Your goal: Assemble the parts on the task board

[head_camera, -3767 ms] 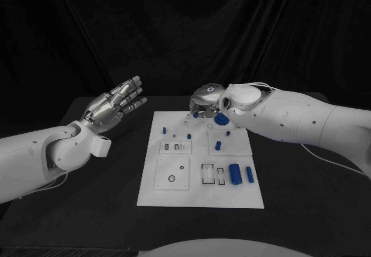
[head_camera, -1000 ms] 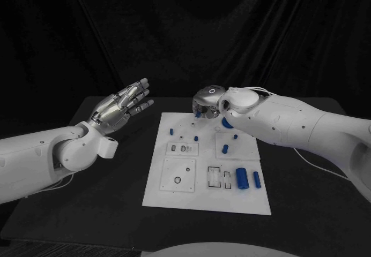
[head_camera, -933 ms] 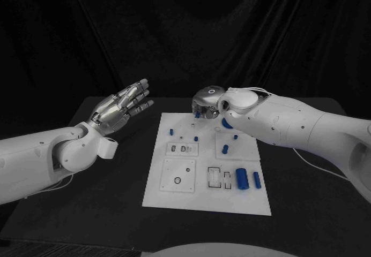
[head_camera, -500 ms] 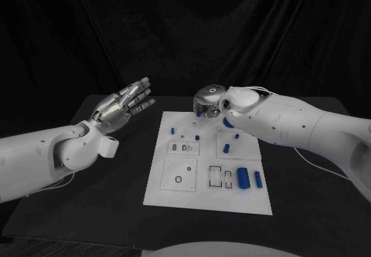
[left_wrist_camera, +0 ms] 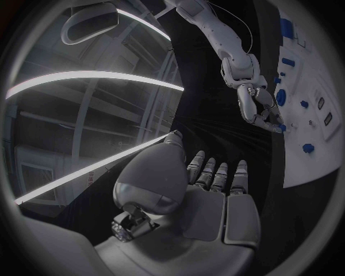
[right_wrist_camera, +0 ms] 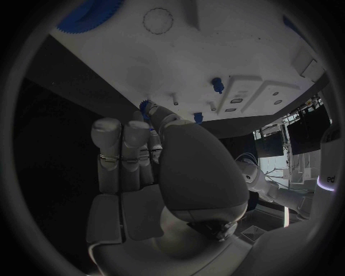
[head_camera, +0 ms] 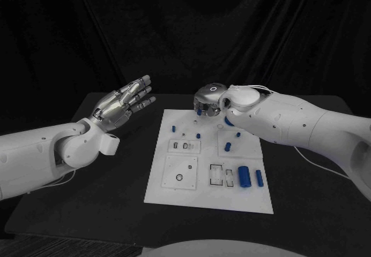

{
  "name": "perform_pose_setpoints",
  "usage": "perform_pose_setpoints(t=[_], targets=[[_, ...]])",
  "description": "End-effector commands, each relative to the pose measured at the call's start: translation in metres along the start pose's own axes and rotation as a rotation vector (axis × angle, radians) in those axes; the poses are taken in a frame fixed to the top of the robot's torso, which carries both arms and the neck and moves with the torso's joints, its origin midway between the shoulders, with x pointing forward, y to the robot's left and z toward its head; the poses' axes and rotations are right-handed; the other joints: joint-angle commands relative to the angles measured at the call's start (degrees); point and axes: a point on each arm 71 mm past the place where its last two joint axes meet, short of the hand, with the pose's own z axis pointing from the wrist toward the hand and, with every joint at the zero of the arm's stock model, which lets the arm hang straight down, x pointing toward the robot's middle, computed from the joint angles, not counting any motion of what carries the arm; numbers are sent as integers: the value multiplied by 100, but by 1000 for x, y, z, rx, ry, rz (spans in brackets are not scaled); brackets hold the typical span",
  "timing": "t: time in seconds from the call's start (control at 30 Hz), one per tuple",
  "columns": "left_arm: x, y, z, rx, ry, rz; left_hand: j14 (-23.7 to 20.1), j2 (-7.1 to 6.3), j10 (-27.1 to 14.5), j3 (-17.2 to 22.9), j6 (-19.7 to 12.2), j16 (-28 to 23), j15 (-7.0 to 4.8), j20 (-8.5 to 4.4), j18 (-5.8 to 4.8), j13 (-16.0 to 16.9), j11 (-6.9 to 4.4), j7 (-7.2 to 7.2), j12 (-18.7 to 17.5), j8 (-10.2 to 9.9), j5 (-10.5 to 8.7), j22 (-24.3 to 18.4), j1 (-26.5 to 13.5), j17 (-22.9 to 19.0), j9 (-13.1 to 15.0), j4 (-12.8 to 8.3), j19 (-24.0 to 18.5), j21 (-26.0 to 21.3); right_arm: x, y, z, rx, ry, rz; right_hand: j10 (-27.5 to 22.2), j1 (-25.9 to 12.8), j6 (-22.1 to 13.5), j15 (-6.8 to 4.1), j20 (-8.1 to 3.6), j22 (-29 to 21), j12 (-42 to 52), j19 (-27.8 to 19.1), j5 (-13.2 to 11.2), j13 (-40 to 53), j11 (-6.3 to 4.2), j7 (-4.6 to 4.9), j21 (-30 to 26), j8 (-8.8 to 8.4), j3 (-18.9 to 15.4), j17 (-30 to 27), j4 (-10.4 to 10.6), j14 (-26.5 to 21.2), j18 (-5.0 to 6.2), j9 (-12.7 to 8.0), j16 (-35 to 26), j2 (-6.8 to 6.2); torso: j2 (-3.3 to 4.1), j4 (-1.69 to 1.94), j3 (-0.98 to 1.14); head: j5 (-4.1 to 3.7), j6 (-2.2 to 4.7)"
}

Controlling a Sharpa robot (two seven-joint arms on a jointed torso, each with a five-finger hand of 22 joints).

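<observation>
The right hand (head_camera: 207, 101) is bent down over the far edge of the white board (head_camera: 208, 201), and its fingertips (right_wrist_camera: 149, 109) pinch a small blue toothed part (right_wrist_camera: 146, 105), which looks like a little gear. In the right wrist view this part sits at the very end of the fingers, just above the board surface and close to two thin white pins (right_wrist_camera: 175, 99) that stand up from the board. So the place for the part lies right at the fingertips, on the far left corner region of the board; I judge that the coming move is to open the fingers and let go of the part where it is, though I cannot tell which pin is meant. The pins are upright, so the hole of the part has to come down along this vertical axis, not from the side. A larger blue gear (right_wrist_camera: 89, 14) lies near on the same far strip of the board. The left hand (head_camera: 120, 104) is raised beside the board with its fingers spread and it holds nothing; it is well apart from the pins, so the right hand is clearly the nearer one for this step.
</observation>
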Motion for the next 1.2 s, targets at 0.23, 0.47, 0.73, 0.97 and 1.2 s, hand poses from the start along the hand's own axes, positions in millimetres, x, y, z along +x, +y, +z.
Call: perform_pose_setpoints(t=[0.23, 0.47, 0.73, 0.97, 1.2], targets=[[1, -2, 1, 13, 8, 0, 31, -4, 41, 28, 58, 64, 55, 31, -114, 76, 40, 60, 168, 90, 78, 46, 86, 30, 103, -35, -1, 75, 0, 1, 1, 19, -7, 0, -52, -151, -36, 31, 15, 119, -88, 12, 37, 30, 39, -5, 103, 35, 159, 58, 34, -27, -328, 234, 93, -3, 56, 62, -1, -60, 40], [1, -2, 2, 12, 9, -1, 34, -4, 45, 33, 89, 66, 57, 37, -114, 77, 32, 105, 179, 101, 91, 46, 96, 31, 107, -36, 0, 77, 2, 0, 2, 27, 5, -1, -69, -151, -98, 35, 20, 120, -118, -6, 41, 27, 50, -11, 90, -7, 166, 41, 23, -46, -325, 235, 79, -13, 49, 42, -6, -51, 21], [1, -2, 2, 12, 10, -1, 35, -5, 44, 37, 98, 66, 57, 40, -114, 76, 24, 129, 173, 105, 107, 47, 105, 31, 107, -40, 2, 78, 5, -1, 1, 47, 27, 3, -577, -224, -776, 111, 80, 7, -439, -167, 12, -29, 143, -194, -92, -322, 213, -145, 19, -210, -290, 112, -74, -151, 51, 52, -4, -55, 4], [0, -2, 2, 12, 10, -1, 34, -7, 43, 38, 92, 66, 57, 41, -114, 76, 20, 136, 171, 103, 112, 46, 108, 30, 106, -42, 1, 77, 6, -4, -2, 52, 23, 4, -1141, -327, -1189, 120, 110, -121, -609, -323, -37, 5, 125, -329, -300, -304, 67, -325, -15, -366, -245, 6, -205, -230, 48, 45, -6, -33, 4], [-2, -3, 0, 11, 6, 0, 31, -8, 41, 39, 84, 63, 57, 42, -114, 74, 19, 140, 163, 101, 117, 45, 110, 29, 105, -43, 0, 77, 5, -12, -12, 52, -36, 29, -1624, -599, -1525, 161, 147, -217, -597, -456, -197, 60, 153, -398, -512, -304, -365, -479, 140, -527, -217, -83, -312, -200, 47, 40, -3, -18, 29]])
